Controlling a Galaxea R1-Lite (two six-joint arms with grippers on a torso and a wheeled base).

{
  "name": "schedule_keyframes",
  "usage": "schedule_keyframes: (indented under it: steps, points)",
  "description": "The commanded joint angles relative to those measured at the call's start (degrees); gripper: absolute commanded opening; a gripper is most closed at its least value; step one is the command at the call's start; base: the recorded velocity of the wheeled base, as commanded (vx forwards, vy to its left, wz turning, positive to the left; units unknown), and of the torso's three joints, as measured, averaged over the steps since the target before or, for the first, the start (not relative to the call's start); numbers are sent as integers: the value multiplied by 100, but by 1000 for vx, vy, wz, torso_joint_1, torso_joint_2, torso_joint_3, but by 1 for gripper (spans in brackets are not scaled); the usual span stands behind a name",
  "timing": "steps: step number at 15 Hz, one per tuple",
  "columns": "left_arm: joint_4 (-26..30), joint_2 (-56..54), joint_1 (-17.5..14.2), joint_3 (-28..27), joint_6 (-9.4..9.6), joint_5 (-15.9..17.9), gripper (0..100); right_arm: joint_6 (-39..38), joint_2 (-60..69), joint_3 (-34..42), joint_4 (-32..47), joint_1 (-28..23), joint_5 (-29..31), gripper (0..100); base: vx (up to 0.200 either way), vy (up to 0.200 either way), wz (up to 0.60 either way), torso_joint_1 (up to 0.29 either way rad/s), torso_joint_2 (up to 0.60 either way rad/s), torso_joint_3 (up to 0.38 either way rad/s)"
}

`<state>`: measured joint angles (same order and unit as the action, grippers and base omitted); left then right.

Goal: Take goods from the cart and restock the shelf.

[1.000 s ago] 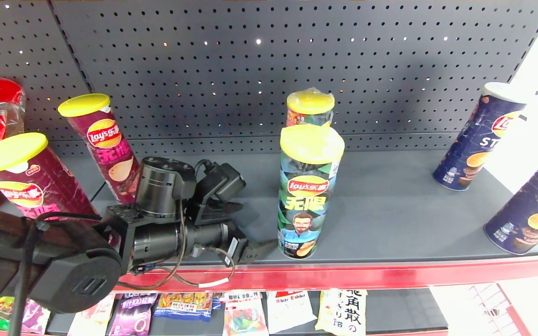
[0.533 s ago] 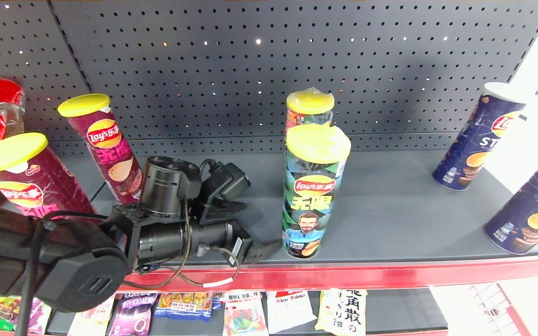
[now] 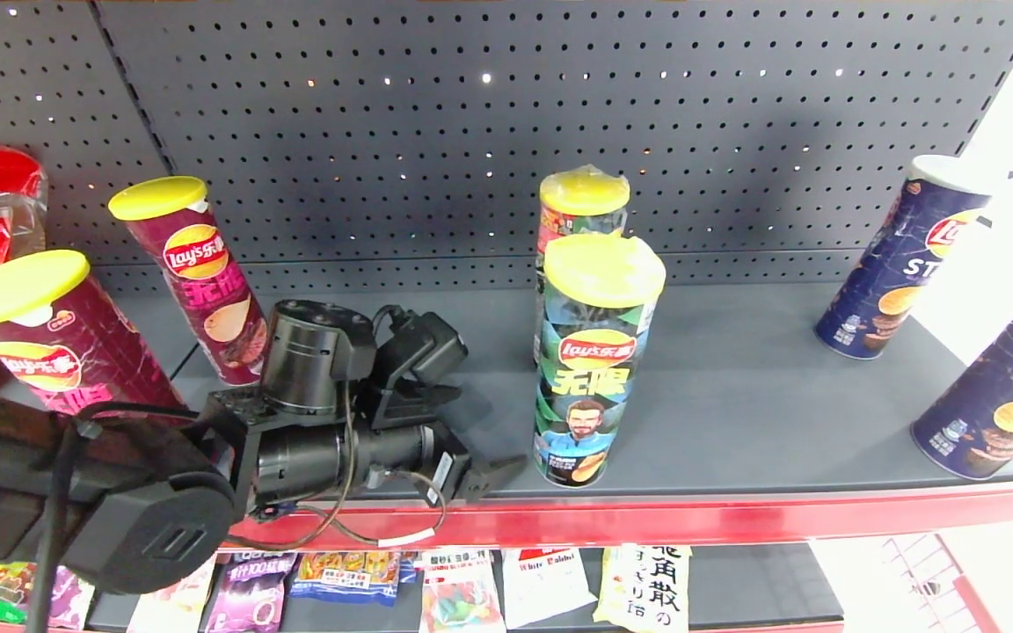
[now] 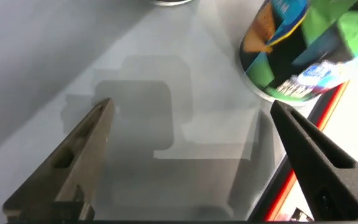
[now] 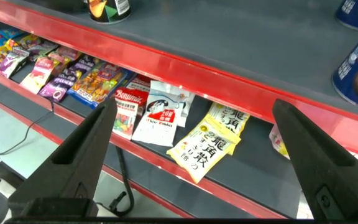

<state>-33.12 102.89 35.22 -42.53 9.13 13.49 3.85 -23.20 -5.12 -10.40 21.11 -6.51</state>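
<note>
- Find the green can [image 3: 590, 369] upright on the shelf [image 3: 735, 396], close to the red front edge [image 3: 735, 520] and directly before a second green can [image 3: 584, 198] at the back. Looks placed to build a front-to-back row.
- Note the left gripper [image 3: 489, 426] low over the shelf, just beside that can's base, with fingers [image 4: 86, 155] wide apart and only bare shelf between them. Reads as a finished release.
- Judge the wide spread sensible: leaves room to back off without clipping a tall, narrow can that would tip easily.
- See maroon cans [image 3: 199, 272] to the left and blue cans [image 3: 893, 264] to the right, both well apart from the green pair. Suggests sorting by flavour.
- Spot the right gripper [image 5: 191, 112] out in front of the snack packets [image 5: 210, 146] below, fingers apart and clamped on nothing. Probably kept free for the next item from the cart.
</note>
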Motion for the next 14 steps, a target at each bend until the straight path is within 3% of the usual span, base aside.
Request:
schedule_keyframes:
  steps: [1, 6, 8, 10, 12, 13, 14]
  points:
    - [7, -700, -15, 536, -8, -163, 100, 1, 17, 2, -6, 16, -8, 100, 0, 0, 0, 0, 0, 0]
    - [218, -2308, 240, 1828, -8, -181, 100, 28, 35, 46, 275, 16, 9, 100, 0, 0, 0, 0, 0, 0]
    - [693, -3214, 424, 2214, -8, -189, 100, 37, 105, -68, 574, -2, 36, 100, 0, 0, 0, 0, 0, 0]
    - [1888, -4629, 442, 2504, -8, -277, 100, 37, 140, -86, 680, 7, 168, 100, 0, 0, 0, 0, 0, 0]
    - [3585, -6237, 416, 2522, -43, -646, 100, 37, 149, -68, 767, -2, 247, 100, 0, 0, 0, 0, 0, 0]
    - [4850, -7424, 398, 2478, -52, -857, 100, 37, 175, -86, 882, 7, 299, 100, 0, 0, 0, 0, 0, 0]
    - [5404, -7942, 372, 2443, -52, -963, 100, 37, 193, -94, 943, 7, 299, 100, 0, 0, 0, 0, 0, 0]
